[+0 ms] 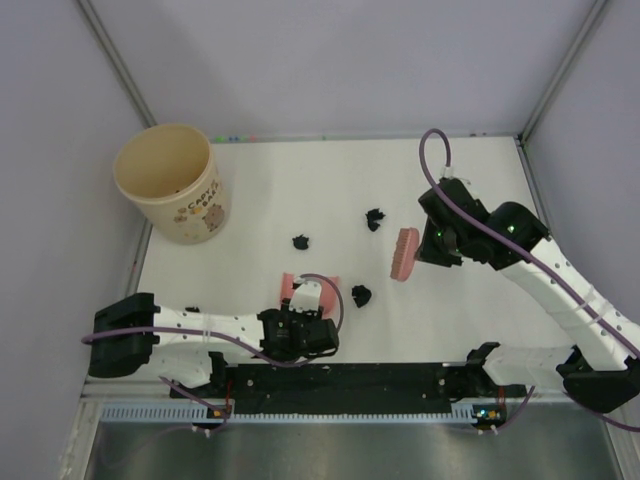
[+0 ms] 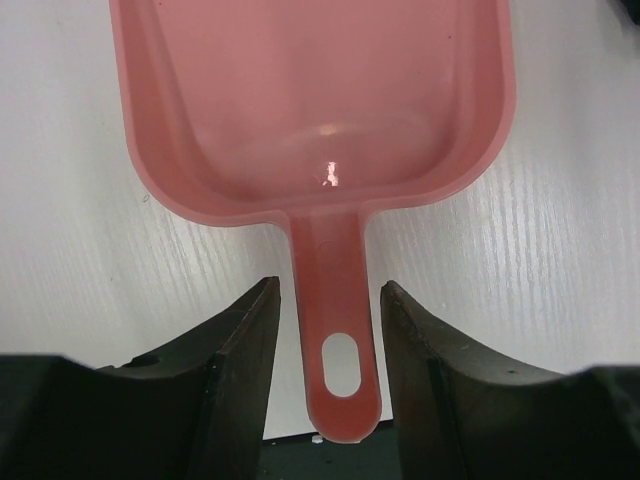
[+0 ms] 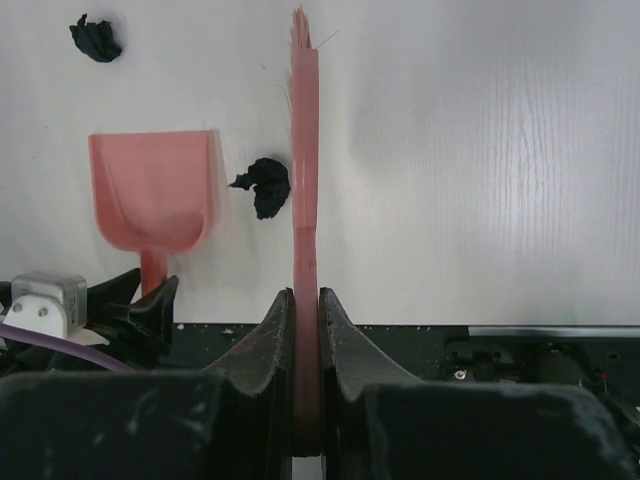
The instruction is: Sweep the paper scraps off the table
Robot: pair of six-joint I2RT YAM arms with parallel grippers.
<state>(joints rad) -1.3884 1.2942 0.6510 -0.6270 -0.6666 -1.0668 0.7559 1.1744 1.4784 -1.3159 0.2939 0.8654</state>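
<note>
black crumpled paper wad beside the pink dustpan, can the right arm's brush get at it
Probably yes: the pink brush in the right end effector is close beside that black paper wad, with bare white tabletop between.

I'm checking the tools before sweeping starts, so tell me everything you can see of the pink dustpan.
The pink dustpan looks like glossy plastic: a shallow, empty scoop with raised walls and a flat handle with an oval hole. It lies flat on the white table, its handle between the fingers of the left gripper, not visibly clamped.
</note>
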